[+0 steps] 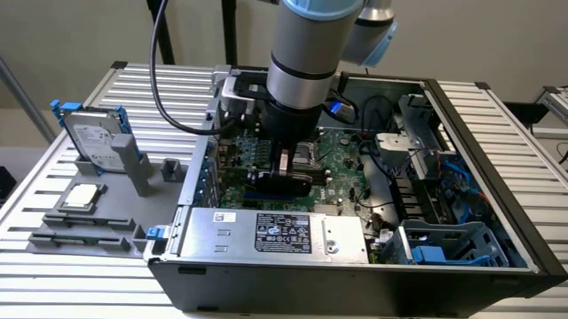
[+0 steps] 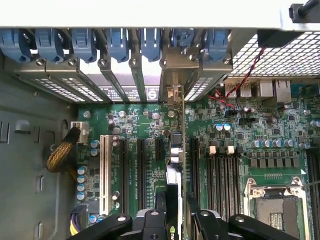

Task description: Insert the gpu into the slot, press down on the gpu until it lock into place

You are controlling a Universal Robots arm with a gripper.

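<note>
One gpu (image 2: 175,167): black card, edge-on in the wrist view, upright over the motherboard (image 2: 135,120); its bracket (image 2: 173,94) sits at the rear wall of the case (image 1: 355,286).
gripper (image 2: 176,200): clenched on the gpu, one finger on each face of the card.
slot (image 1: 265,197): blue strip just under the card's lower edge in the exterior view; cannot tell whether the edge has entered it.
risk, alignment: if the card is tilted or sits beside the slot line, a downward push would likely jam the edge connector or load the board.
risk, bracket: it could catch on the rear wall and hold that end high, so the lock never engages.
risk, grip: glossy shroud; the card may slide in the fingers under push.
counts: gpu 1; slot 1; gripper 1; blue clips (image 2: 117,42) 7; memory strips (image 2: 223,170) 4; white connector (image 2: 104,170) 1; silver box (image 1: 275,232) 1; grey drive (image 1: 93,141) 1, outside the case.
</note>
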